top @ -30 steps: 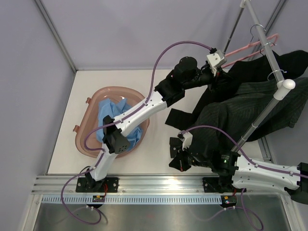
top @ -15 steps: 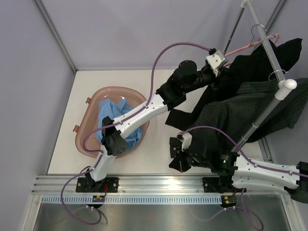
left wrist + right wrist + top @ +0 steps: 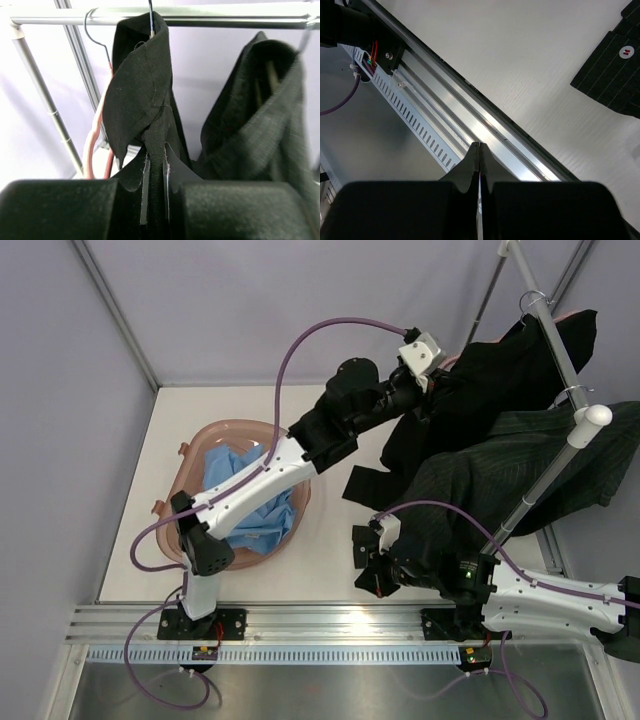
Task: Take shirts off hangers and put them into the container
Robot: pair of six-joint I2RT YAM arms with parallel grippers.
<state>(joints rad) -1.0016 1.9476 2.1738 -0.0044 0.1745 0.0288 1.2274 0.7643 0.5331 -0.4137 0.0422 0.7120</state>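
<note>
The plain black shirt [image 3: 140, 90] hangs at the grey metal rack pole [image 3: 225, 21], seemingly on a hanger beside the pink plastic one [image 3: 92, 145], left gripper [image 3: 156, 160] clamped on its fabric fold; a pull could drag the hanger off too. Right gripper [image 3: 478, 147] pinched together, empty.

Pale lilac walls [image 3: 300, 300] at left and back. White table [image 3: 200, 405], slotted metal rail [image 3: 330, 625] along near edge, glare on it. Grey rack pole [image 3: 225, 21] at right. Soft, even light.
</note>
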